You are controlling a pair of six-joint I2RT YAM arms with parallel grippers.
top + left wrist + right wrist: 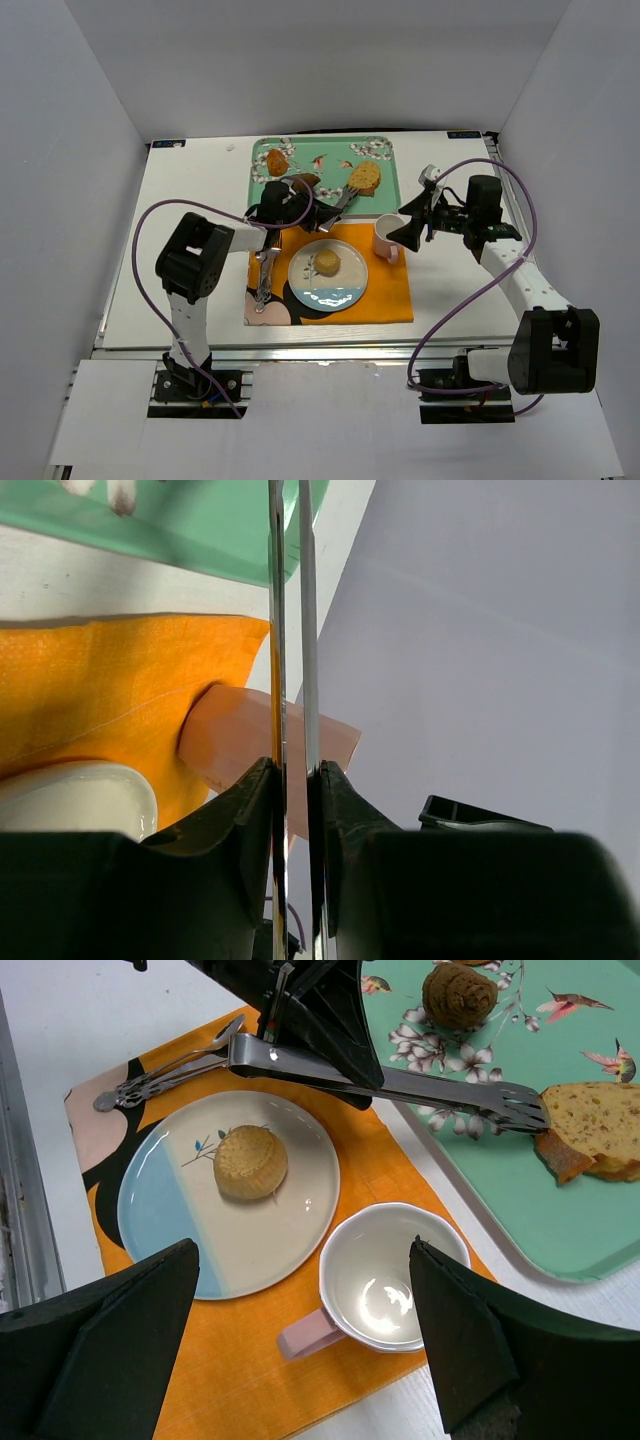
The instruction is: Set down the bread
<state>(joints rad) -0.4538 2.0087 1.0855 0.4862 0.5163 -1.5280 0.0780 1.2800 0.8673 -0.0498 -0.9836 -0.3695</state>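
The left gripper was clamped narrow on flat steel tongs, their slotted tips just beside the crusty bread slice near the green floral tray's edge. The right gripper hung spread wide above a glossy cup, which stood beside a round plate on the orange placemat. The white surface met pale walls.
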